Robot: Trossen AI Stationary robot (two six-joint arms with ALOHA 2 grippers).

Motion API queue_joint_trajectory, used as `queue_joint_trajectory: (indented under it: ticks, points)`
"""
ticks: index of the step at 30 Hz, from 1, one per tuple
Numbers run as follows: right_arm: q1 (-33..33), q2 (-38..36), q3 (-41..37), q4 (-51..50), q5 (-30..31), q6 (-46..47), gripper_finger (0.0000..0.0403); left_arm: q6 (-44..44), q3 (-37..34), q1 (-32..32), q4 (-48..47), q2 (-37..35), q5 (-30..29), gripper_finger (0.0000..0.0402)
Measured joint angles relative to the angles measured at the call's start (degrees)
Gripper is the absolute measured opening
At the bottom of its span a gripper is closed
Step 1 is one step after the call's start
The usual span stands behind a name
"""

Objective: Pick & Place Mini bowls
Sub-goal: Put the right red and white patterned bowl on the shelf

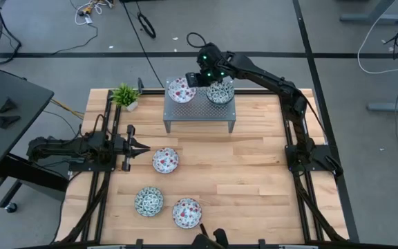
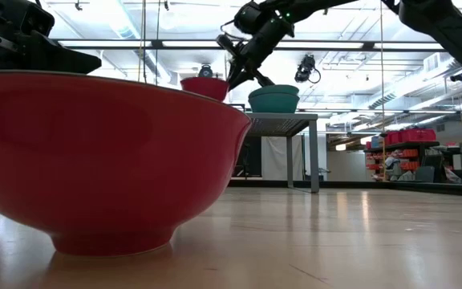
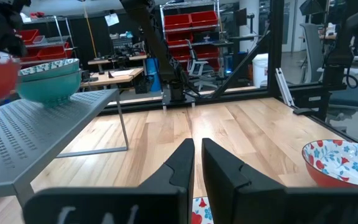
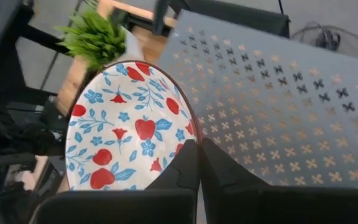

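Observation:
A grey perforated stand [image 1: 199, 114] sits at the table's far middle. Two green mini bowls [image 1: 220, 92] are stacked on its right part. My right gripper [image 1: 197, 77] is shut on a red-patterned mini bowl [image 1: 181, 89] over the stand's far left corner. Three more mini bowls rest on their bases on the table: a red one [image 1: 165, 160], a green one [image 1: 148, 201] and a red one [image 1: 186, 212] that fills the low view [image 2: 103, 152]. My left gripper [image 1: 144, 146] waits at the left edge, level and shut, with nothing between its fingers. My right gripper pinches the red bowl's rim [image 4: 190, 135] between its two fingers, on the side facing the green stack. The fingers slant down from the far right. In the low view the bowl [image 2: 204, 87] sits higher than the green stack [image 2: 273, 98]; its underside is hidden.
A small potted plant [image 1: 125, 95] stands at the table's far left corner, beside the stand. Bare wood lies on the table's right half and under the stand. Black frame rails [image 1: 292, 149] run along both side edges.

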Motion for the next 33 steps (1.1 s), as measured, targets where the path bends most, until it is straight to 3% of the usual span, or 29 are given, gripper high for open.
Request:
queue_joint_trajectory:
  ticks: [20,33]
  points:
    - [-0.2,-7.3,0.1,-0.6,3.5,-4.9,0.0,0.0,0.0,0.0,0.0,0.0,0.0,0.0037]
    - [-0.1,-16.1,0.1,-1.7,11.9,-15.7,0.0,0.0,0.0,0.0,0.0,0.0,0.0,0.0037]
